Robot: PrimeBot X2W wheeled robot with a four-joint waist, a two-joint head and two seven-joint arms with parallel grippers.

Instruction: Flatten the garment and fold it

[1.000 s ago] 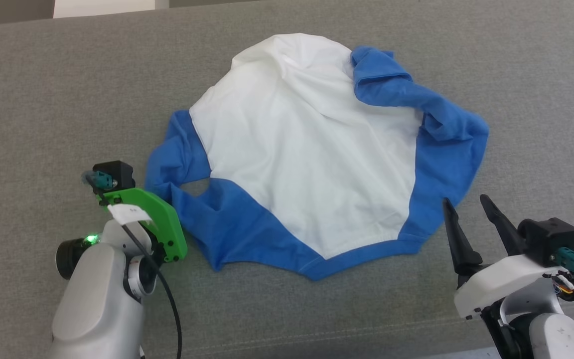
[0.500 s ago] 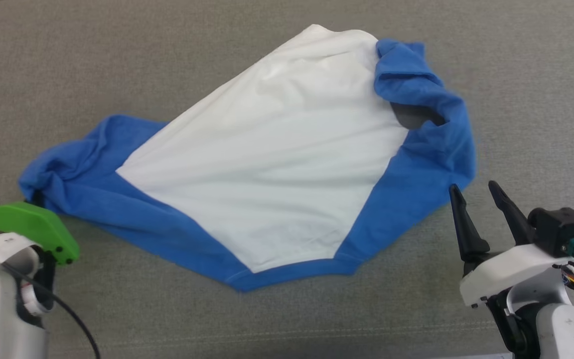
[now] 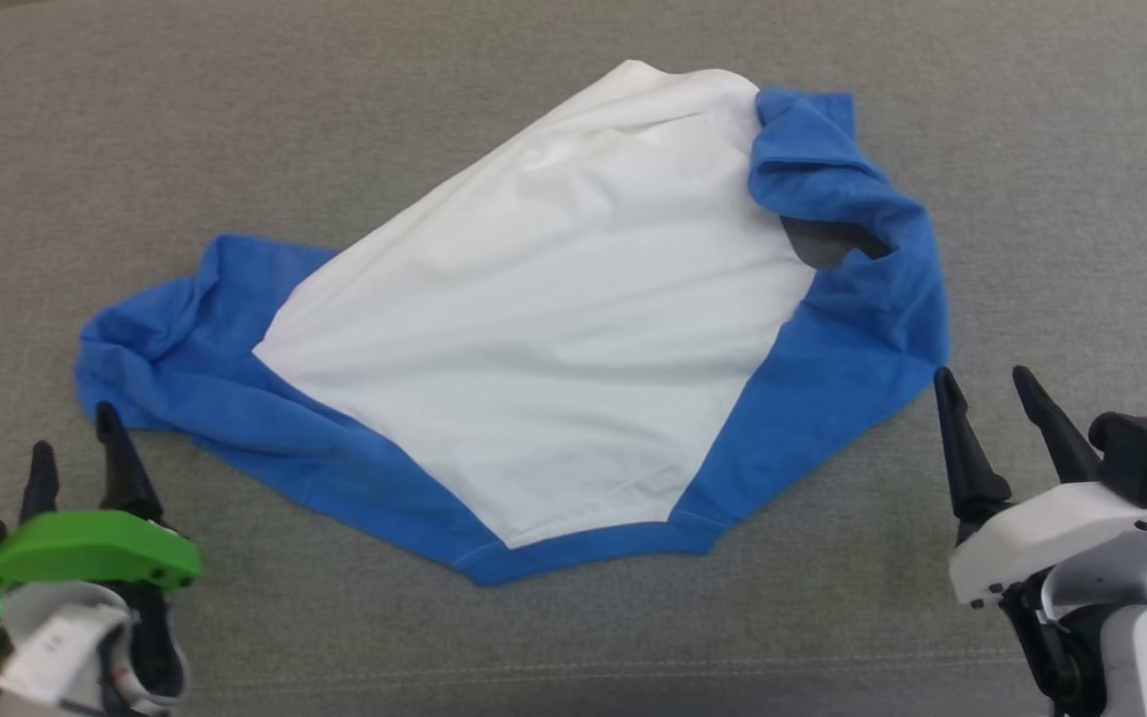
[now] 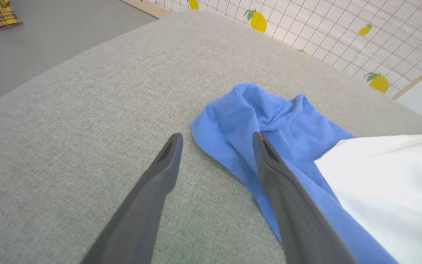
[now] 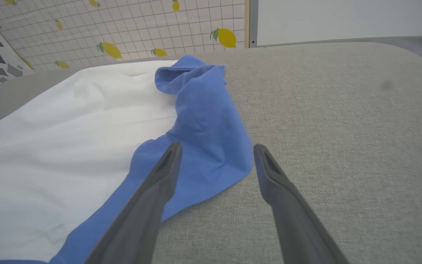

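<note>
The left gripper (image 3: 74,438) stands with its two dark fingers spread and nothing between them, near the cushion's front left corner, the inner finger right at the blue edge of the garment (image 3: 554,329); from where I stand I can't say if that tip touches the cloth or hangs just above it. The right gripper (image 3: 983,378) is likewise parted and empty, just beside the blue side on the right. The garment lies across the middle of the grey cushion (image 3: 573,647), white in the centre, its blue-banded edge towards the front. The trouble I'd expect is at the ends: the left sleeve (image 3: 135,334) is bunched in ridges, so a pinch there could catch several layers and drag the whole shirt rather than open it, and the blue flap (image 3: 812,169) towards the back right is doubled onto the white, which a careless fold would trap inside as a lump
</note>
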